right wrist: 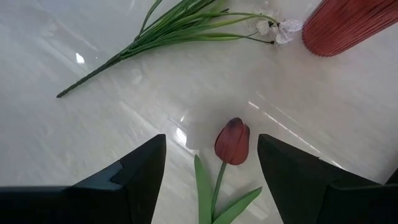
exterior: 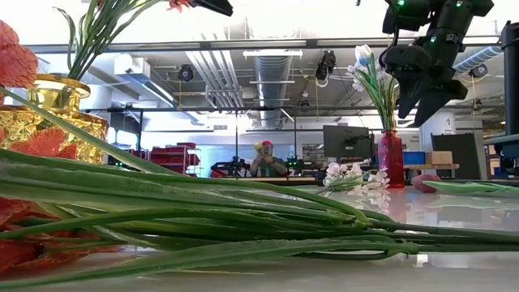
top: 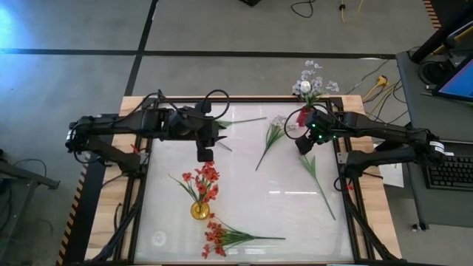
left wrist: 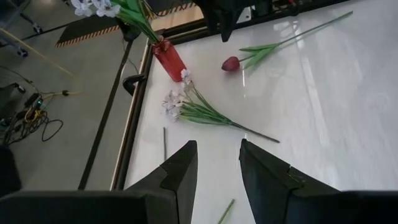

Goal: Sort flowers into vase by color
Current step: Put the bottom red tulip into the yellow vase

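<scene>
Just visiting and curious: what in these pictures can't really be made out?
- Gold vase, low view: cut off by the left edge.
- Red vase, right wrist view: cut off by the top edge.
- Person, low view: too far off to tell what they do.

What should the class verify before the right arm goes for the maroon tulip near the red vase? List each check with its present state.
1. Right hand open: ok.
2. Maroon tulip between the fingers' line: ok.
3. Tulip lying free, apart from the white spray: ok.
4. Red vase upright: ok.
5. Vase clear of the hand's descent: ok.
6. Left hand away, over the gold vase side: ok.
</scene>
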You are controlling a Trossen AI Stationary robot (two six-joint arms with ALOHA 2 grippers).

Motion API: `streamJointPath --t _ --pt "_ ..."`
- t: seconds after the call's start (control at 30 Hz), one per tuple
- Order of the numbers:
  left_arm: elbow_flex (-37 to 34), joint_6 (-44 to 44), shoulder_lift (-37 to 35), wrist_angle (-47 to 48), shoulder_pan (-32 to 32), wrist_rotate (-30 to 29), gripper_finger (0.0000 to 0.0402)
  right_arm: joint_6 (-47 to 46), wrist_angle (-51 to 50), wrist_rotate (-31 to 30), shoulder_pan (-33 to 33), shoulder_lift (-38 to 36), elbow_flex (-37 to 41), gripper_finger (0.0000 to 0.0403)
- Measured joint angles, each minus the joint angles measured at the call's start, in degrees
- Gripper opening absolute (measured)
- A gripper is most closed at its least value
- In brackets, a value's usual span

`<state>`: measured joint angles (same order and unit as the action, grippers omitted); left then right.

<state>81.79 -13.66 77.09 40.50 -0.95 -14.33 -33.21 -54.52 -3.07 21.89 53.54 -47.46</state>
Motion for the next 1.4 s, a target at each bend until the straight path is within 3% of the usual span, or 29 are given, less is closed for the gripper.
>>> streamJointPath --t 0.63,0.97,1.4 --pt "-13.0 2.5 -15.1 -5.9 0.0 -0.2 0.0106 -0.7 5.2 0.1 0.0 0.0 0.0 0.0247" --pt "-18.6 4.5 -20.2 -7.0 0.0 -6.1 0.0106 -4.8 10.2 1.9 -1.4 0.1 0.0 0.0247" --pt "-21.2 8.4 -23.7 -7.8 0.0 -6.2 0.0106 3.4 24.7 3.9 -7.9 9.5 0.0 0.0247"
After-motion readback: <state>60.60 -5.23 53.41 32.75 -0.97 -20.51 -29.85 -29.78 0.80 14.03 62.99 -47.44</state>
